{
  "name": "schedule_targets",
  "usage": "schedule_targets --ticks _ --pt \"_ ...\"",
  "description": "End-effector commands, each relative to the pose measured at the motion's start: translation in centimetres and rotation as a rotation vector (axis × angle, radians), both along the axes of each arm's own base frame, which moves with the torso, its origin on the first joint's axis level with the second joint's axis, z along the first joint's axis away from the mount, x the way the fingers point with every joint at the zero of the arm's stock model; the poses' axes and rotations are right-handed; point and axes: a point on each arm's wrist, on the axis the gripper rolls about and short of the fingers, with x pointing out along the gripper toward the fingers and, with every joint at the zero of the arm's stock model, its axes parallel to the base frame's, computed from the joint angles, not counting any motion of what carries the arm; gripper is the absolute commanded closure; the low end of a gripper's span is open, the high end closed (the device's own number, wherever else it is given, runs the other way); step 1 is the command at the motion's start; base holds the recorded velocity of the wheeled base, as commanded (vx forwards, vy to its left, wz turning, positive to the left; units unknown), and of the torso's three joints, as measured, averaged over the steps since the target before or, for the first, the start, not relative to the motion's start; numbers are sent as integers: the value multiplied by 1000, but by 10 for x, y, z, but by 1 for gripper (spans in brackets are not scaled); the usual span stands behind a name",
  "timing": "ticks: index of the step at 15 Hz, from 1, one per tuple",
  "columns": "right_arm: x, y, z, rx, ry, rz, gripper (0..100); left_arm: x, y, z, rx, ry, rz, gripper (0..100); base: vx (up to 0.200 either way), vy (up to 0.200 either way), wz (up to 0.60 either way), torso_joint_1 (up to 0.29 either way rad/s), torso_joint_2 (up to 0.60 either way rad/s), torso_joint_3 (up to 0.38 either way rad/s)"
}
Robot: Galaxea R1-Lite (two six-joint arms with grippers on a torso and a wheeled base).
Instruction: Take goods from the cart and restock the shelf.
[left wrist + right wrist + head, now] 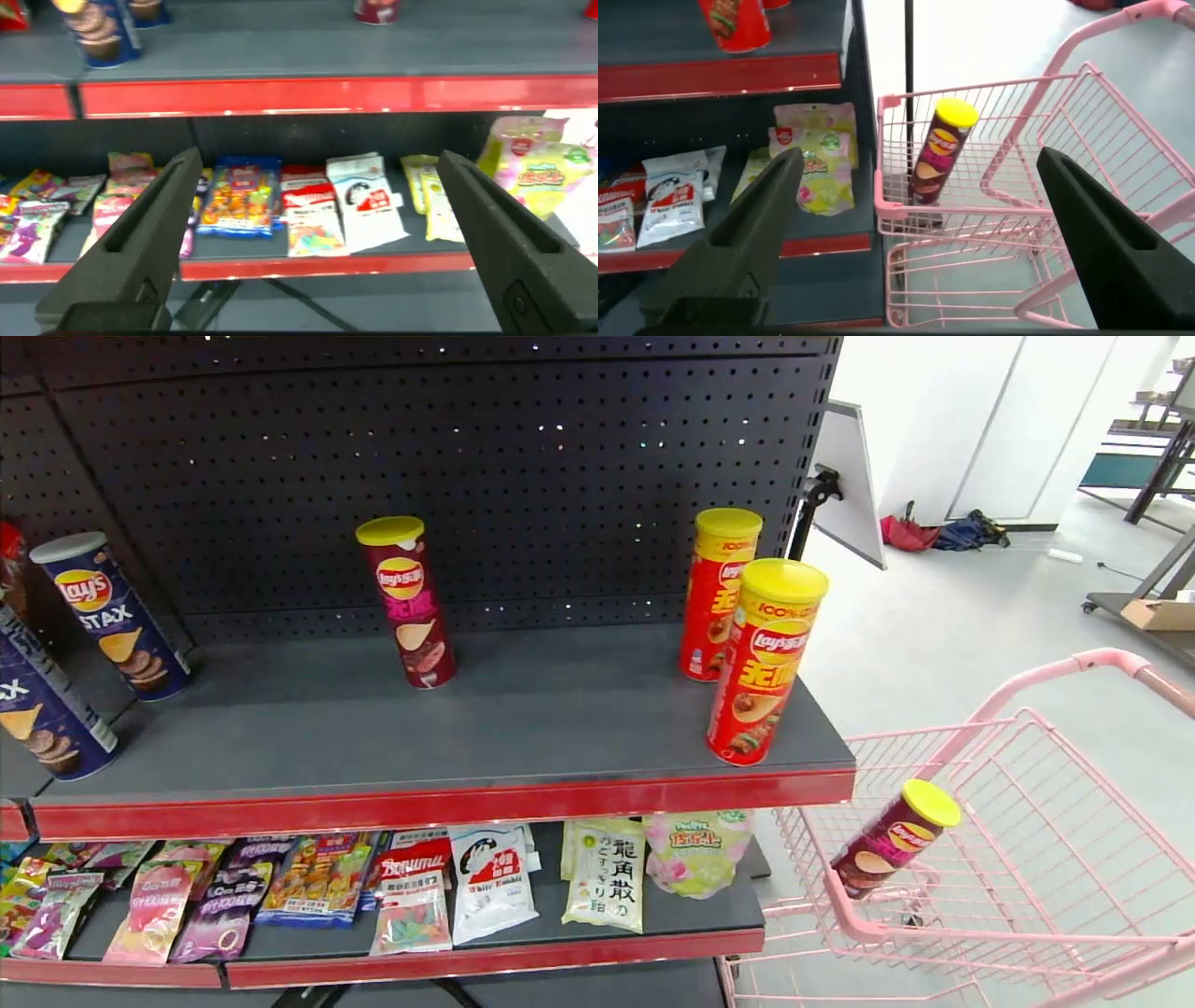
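I see the maroon chip can with the yellow lid [894, 840] leaning tilted inside the pink cart [1106, 660], against the wall nearest the shelf [560, 719], and my right claw [920, 154] is spread wide and empty, apart from the can. My left claw [318, 159] is also wide open with nothing in it, facing the snack bags [360, 201] on the lower shelf. On the upper shelf stand two red chip cans [761, 663] near the right end, another maroon can [408, 602] at the middle and two blue cans [112, 616] on the left.
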Motion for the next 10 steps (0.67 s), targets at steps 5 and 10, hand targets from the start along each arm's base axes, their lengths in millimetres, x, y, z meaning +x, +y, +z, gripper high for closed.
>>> schedule_targets --ticks 5,10 --pt "0 0 0 -1 0 0 0 0 0 0 -2 0 1 0 0 0 0 0 0 0" --pt "0 0 0 0 0 0 0 0 0 0 -2 0 1 0 0 0 -600 4 3 4"
